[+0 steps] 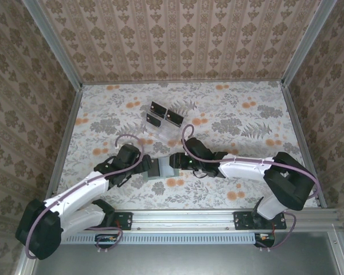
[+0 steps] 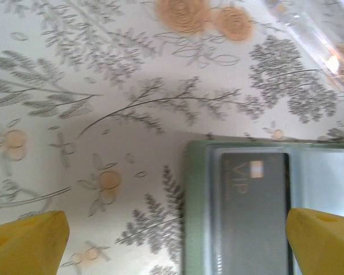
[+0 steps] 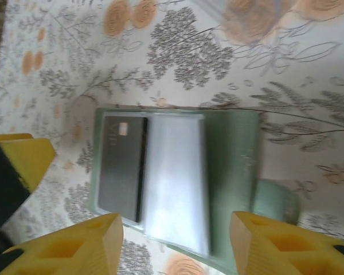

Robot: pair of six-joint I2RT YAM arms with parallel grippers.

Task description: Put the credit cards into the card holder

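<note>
- The table (image 1: pixel 246 114), covered in a floral cloth of grey leaves and orange blooms, carries everything.
- The left arm (image 1: pixel 74 197) reaches in from 7 o'clock and the right arm (image 1: pixel 258 169) from 4 o'clock. Their wrists meet near the table's middle.
- A clear rack (image 1: pixel 163 129) stands at 12 o'clock from the wrists, a little apart from them.
- The card holder (image 3: pixel 229 160) lies flat and unfolded between the two wrists. It is grey-green, with a shiny clear sleeve across its middle.
- The left claw (image 2: pixel 176 246) is at the holder's 9 o'clock side. Its yellow fingers are spread wide, with nothing gripped.
- The right claw (image 3: pixel 175 249) is at the holder's 3 o'clock side. Its yellow fingers are apart above the holder's near edge, clamping nothing.
- Three black credit cards (image 1: pixel 174 117) stand upright in the rack.
- One dark credit card (image 2: pixel 255 212), marked "VIP" and with a pale chip, sits in the holder's end pocket on the left claw's side.
</note>
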